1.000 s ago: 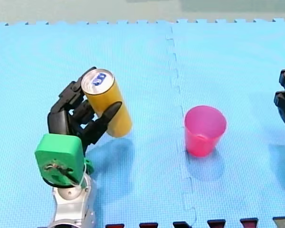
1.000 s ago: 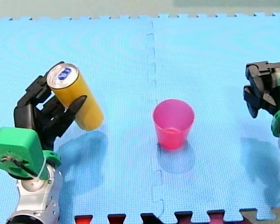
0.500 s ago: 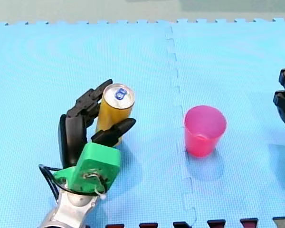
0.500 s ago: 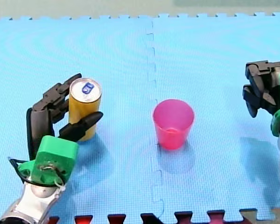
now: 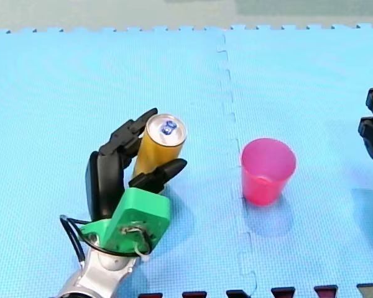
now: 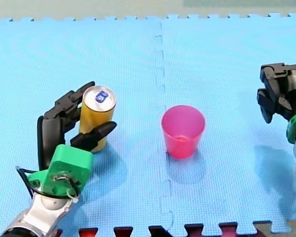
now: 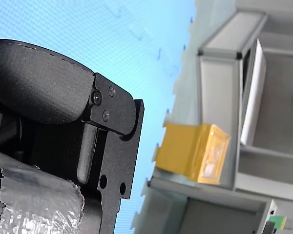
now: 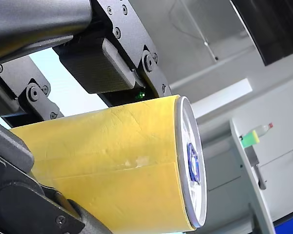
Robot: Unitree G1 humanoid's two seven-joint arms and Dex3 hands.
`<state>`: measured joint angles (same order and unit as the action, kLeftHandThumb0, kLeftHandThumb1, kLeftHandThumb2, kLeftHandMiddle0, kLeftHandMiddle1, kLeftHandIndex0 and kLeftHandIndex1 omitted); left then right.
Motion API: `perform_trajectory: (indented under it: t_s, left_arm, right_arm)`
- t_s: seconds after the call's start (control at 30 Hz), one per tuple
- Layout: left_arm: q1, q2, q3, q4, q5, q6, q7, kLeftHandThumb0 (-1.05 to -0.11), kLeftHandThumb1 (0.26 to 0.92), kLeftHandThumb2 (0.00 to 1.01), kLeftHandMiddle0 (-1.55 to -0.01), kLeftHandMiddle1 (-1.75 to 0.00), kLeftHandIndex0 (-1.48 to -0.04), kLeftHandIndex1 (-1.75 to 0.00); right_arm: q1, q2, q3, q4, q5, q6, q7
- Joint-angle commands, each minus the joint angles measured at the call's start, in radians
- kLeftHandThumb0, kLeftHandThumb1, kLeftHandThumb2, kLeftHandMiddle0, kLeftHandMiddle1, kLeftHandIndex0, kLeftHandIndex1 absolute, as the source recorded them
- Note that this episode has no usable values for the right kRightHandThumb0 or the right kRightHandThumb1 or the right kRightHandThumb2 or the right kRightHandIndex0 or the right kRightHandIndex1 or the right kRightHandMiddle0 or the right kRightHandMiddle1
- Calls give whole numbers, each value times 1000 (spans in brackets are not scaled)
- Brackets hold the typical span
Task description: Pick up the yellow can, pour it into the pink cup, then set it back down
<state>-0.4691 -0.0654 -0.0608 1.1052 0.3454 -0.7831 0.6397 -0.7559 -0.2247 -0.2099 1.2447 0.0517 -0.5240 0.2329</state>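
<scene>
My L hand (image 5: 112, 177) wrapped round yellow can (image 5: 158, 149), upright, left of pink cup (image 5: 268, 171); R hand (image 6: 276, 96) curled, empty, far right. Prob set-down step; next: lower onto mat, let go.

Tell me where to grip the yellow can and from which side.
Grip the yellow can around its mid-body from the left, as the left hand does: it stands nearly upright, straight-walled, with the pink cup to its right. The right hand hovers far right.

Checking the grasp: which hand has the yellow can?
The left hand, at the mat's left, fingers closed around the yellow can; the right hand, at the right edge, is shut.
</scene>
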Motion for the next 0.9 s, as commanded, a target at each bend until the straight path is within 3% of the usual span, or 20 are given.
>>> perform_trajectory:
  t_s: [0.0,0.87]
  left_arm:
    - [-11,-2,2,3,-15,-12,-9,-366,808,2,-1251,0,-1200,-1]
    - [-4,-65,94,-2,-219,-84,-235,-368,802,0,-1233,-1,-1184,0]
  right_arm:
    - [-6,-2,-3,-4,4,5,0]
    - [-10,-12,-5,-6,10,12,12]
